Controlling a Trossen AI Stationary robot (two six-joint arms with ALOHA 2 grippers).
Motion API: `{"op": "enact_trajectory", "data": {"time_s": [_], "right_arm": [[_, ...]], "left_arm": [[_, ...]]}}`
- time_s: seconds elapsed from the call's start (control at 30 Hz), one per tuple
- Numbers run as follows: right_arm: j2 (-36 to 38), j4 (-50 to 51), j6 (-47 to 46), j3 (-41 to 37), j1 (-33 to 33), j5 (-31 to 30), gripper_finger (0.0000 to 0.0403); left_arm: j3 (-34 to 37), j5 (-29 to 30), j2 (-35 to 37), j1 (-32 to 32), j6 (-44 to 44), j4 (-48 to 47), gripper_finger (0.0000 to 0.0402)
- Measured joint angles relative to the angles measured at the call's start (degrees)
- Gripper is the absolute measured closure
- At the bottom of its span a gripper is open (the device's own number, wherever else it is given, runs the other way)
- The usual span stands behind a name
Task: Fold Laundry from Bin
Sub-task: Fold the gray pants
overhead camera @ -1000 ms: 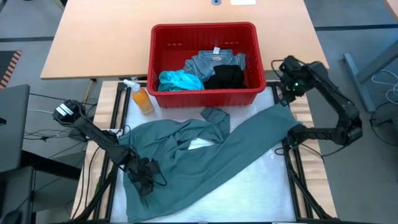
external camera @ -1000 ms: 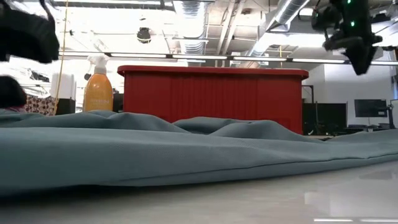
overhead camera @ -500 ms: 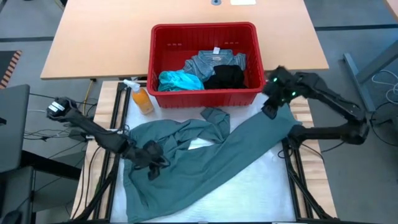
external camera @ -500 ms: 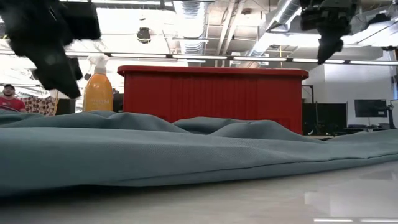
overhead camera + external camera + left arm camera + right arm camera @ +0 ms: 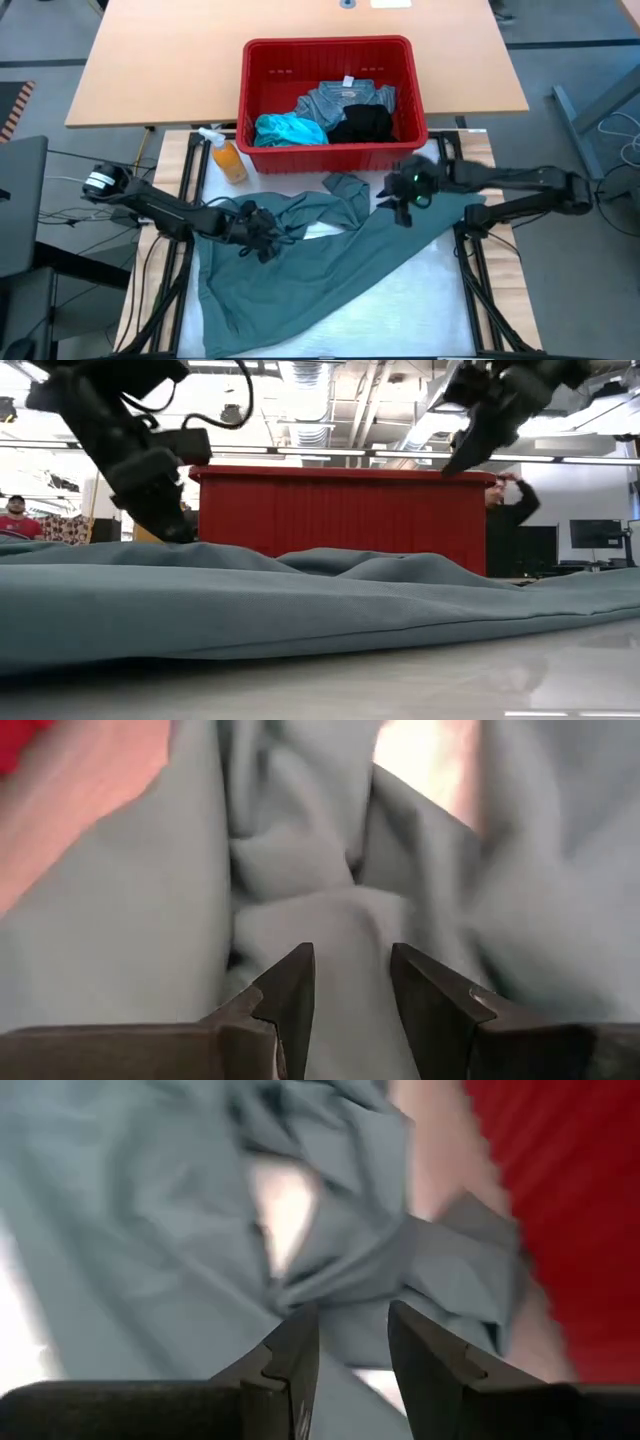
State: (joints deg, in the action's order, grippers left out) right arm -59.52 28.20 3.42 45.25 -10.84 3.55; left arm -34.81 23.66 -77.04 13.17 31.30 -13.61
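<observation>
Green shirt (image 5: 330, 270): spread crumpled across the near counter (image 5: 440, 290), in front of the bin; in the low view it fills the foreground as a long low ridge.
Left gripper (image 5: 262, 222): low over the shirt's bunched left part; jaws parted, with a fold of fabric lying between the fingers (image 5: 290, 995) in the wrist view, not clamped.
Right gripper (image 5: 402, 195): above the shirt's right side, just before the bin's front wall; jaws parted, holding nothing, cloth below them.
Bottle (image 5: 227, 157): orange, stands left of the bin's front corner; hidden behind the left arm in the low view.
Bin (image 5: 262, 60): red, on the far side of the shirt; holds a turquoise garment (image 5: 288, 129) at left, a black one (image 5: 362, 123) at right, a blue-grey one (image 5: 345, 98) behind them.
Hidden: the low view shows only the bin's front wall, nothing inside it.
Background: a person (image 5: 505, 510) stands beyond the bin, arm raised.
</observation>
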Motion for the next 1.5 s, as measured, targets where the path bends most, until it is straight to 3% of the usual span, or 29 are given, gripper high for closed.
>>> {"op": "enact_trajectory", "data": {"time_s": [0.17,0.27,0.37,0.53,0.93,1.07,1.2,1.37,1.5], "right_arm": [[-4.2,-6.5,-8.4,-7.2,0.5,-14.8,0.0267],[-7.6,-8.3,-14.9,-9.4,0.5,-19.6,0.027],[-11.0,-9.5,-19.7,-10.3,-0.3,-18.8,0.027],[-15.6,-13.8,-26.1,-10.3,-0.2,-11.2,0.0268],[-28.3,-25.3,-27.5,-10.2,0.2,-13.3,0.0269],[-31.4,-24.9,-26.2,-10.0,0.2,-15.1,0.0301],[-29.4,-18.8,-21.1,-9.9,0.2,-16.3,0.0382],[-20.2,4.8,-19.4,-6.7,0.2,-26.1,0.0386],[-11.5,17.9,-14.6,-1.6,0.1,-39.3,0.0388]], "left_arm": [[-0.1,-9.8,-5.0,-0.8,-0.5,1.1,0.0276],[-0.3,-11.4,-8.4,0.0,0.1,0.6,0.0276],[-0.5,-11.1,-11.3,0.3,-0.1,2.5,0.0276],[-0.4,-11.3,-12.8,0.4,-0.8,5.7,0.0276],[-0.2,-13.3,-12.6,0.4,-1.6,6.4,0.0276],[-0.2,-14.0,-12.6,0.5,-1.4,5.9,0.0276],[-0.2,-14.4,-12.4,0.5,-1.7,5.4,0.0276],[-0.1,-14.9,-11.7,0.5,-1.6,4.7,0.0276],[0.0,-15.1,-10.9,0.4,-1.7,3.7,0.0276]]}}
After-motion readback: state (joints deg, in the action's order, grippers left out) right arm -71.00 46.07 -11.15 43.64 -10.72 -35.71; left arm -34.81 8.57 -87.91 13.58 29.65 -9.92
